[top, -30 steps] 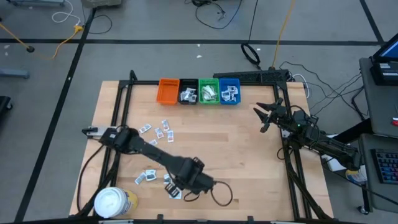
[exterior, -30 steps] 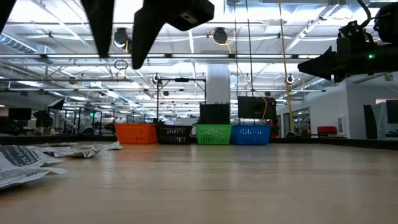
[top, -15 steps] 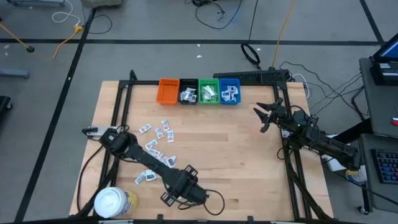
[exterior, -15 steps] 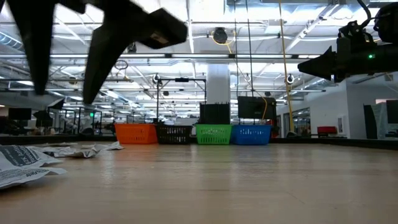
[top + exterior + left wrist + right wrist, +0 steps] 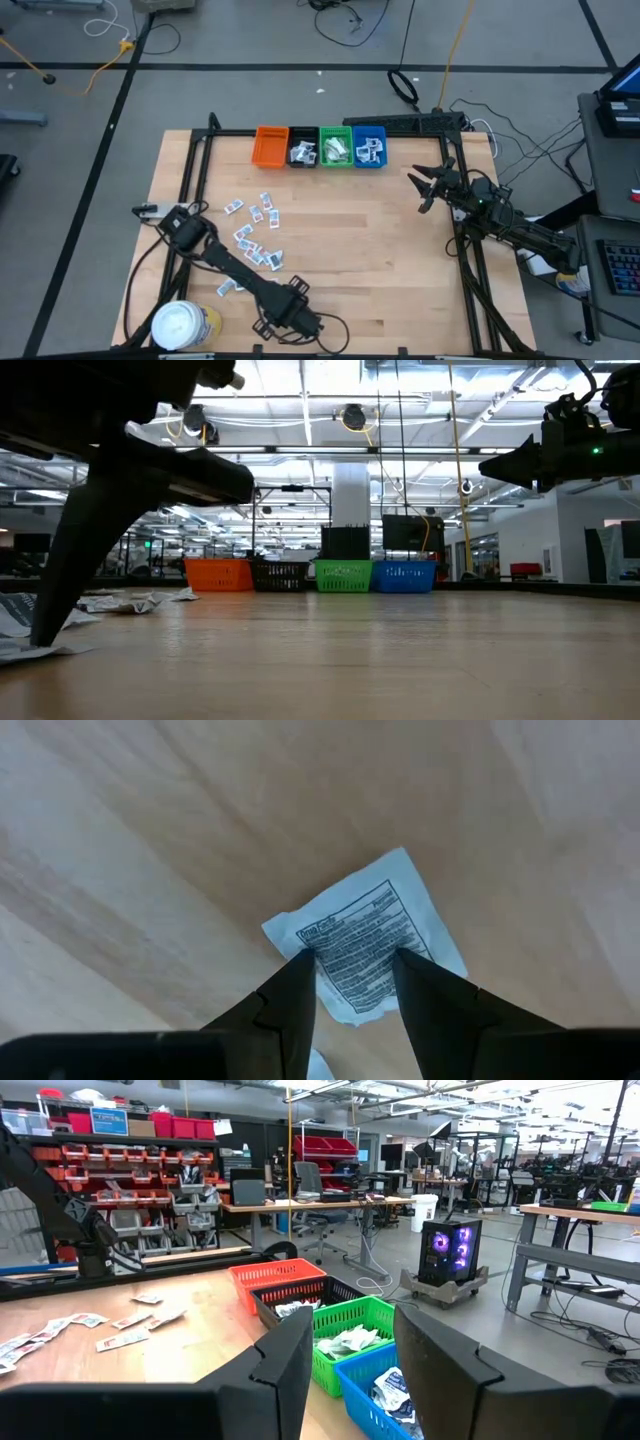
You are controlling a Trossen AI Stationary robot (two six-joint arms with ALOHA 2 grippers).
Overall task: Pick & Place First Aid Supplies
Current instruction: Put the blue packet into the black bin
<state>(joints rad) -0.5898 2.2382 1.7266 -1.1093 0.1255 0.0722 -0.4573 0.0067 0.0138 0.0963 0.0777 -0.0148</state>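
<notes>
My left gripper is down near the table's near edge, open. In the left wrist view its fingers stand over a white squarish sachet with dark print, which lies flat on the wood. More sachets and strip wrappers lie scattered on the table's left half, one pale packet apart from them. Other packets sit in the black, green and blue bins. My right gripper waits open, raised at the table's right side. My left gripper's open fingertips overlap the printed sachet's two opposite sides, coming slanting from above. In the low view one finger reaches down to the packet on the table. The sachet lies flat, not lifted.
Four bins stand in a row at the far edge, the orange one leftmost. A yellow round tub with a white lid sits at the near left corner, close to my left arm. Bare wood spans the table's middle and right.
My left gripper has moved toward the table's near edge and down, from above the near packets onto the table top over one sachet. Its arm has swung lower across the low view, from high up to touching the table at the left.
</notes>
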